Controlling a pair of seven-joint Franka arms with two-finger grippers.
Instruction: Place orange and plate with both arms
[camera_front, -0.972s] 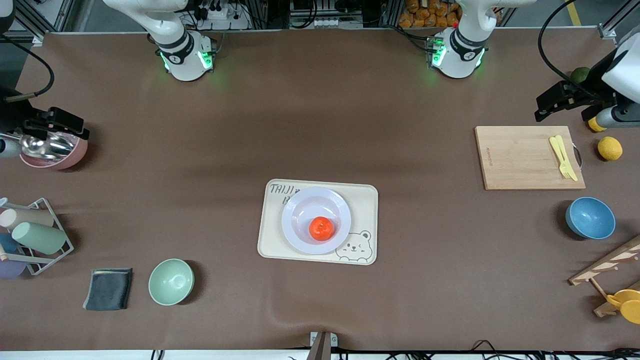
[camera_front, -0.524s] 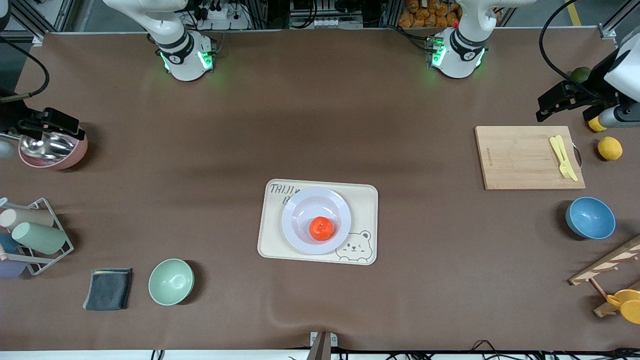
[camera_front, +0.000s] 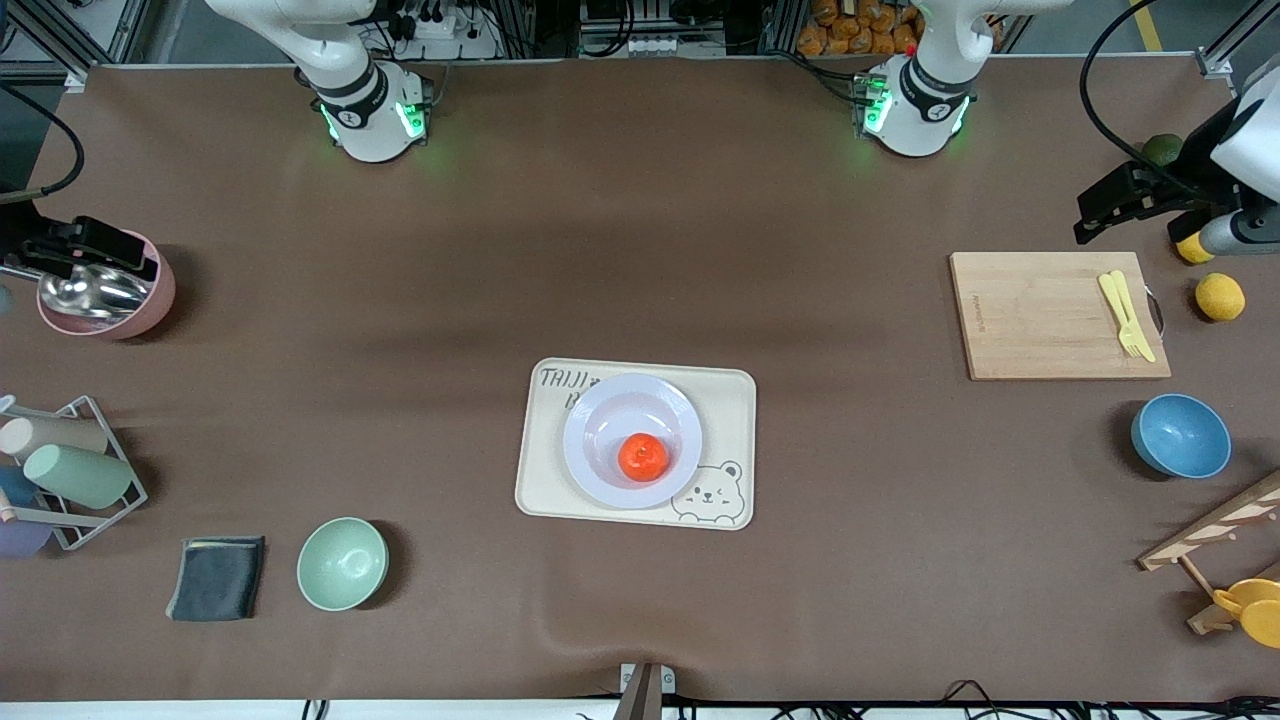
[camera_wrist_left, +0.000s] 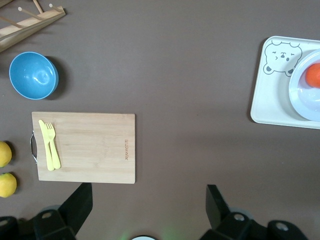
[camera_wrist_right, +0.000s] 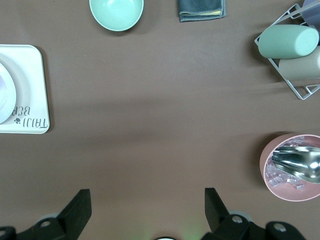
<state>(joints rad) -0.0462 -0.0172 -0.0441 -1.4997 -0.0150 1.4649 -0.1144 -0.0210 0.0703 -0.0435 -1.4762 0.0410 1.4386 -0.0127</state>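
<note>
The orange (camera_front: 643, 457) sits in the lavender plate (camera_front: 597, 455), which rests on the cream bear tray (camera_front: 730, 410) mid-counter. Left hand (camera_wrist_left: 146, 202) hangs wide open over the cutting board's (camera_front: 1040, 315) end; right hand (camera_wrist_right: 145, 202) hangs open over the pink bowl (camera_front: 150, 305).

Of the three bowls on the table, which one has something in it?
The pink bowl, at the right arm's end of the table: it holds a metal scoop and clear pieces. The mint-green bowl and the blue bowl show bare insides.
</note>
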